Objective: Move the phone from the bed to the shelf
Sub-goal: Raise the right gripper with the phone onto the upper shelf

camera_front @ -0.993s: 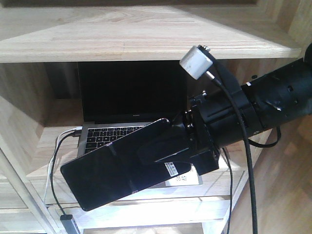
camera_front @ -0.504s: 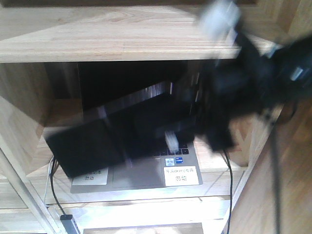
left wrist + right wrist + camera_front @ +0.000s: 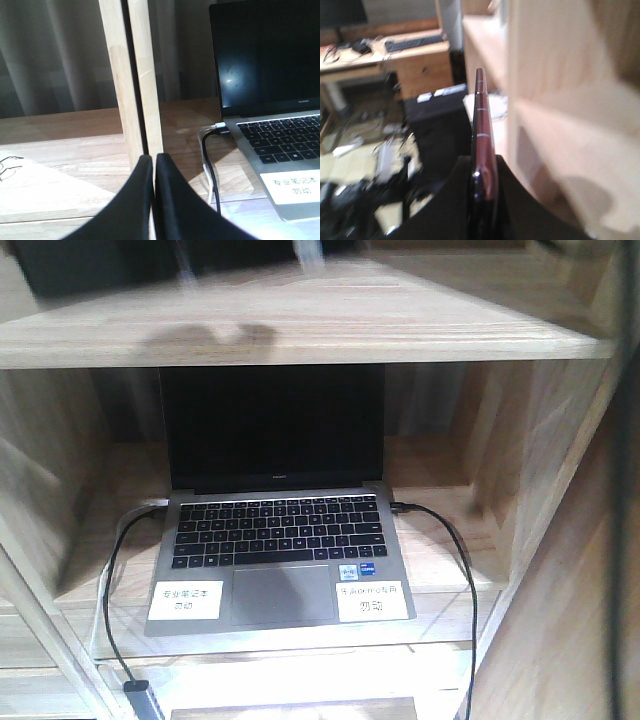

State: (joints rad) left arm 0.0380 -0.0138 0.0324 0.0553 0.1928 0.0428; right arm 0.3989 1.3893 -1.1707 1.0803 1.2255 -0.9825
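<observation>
Phone (image 3: 480,115) stands edge-on, long axis pointing straight out from my right gripper (image 3: 482,172), pinched between its fingers

Pale wood shelf (image 3: 300,330) fills the front view. Open grey laptop (image 3: 275,540) sits in the middle bay, screen dark. Black cable (image 3: 210,167) is plugged into its left side, another on the right. Wood floor (image 3: 580,640) at right. Left wrist view: grey curtain (image 3: 55,55) behind the shelf, hard sunlight patches on the board. Right wrist view is blurred: light wood desk (image 3: 395,57) with a dark keyboard (image 3: 412,44), clutter on the floor below.
</observation>
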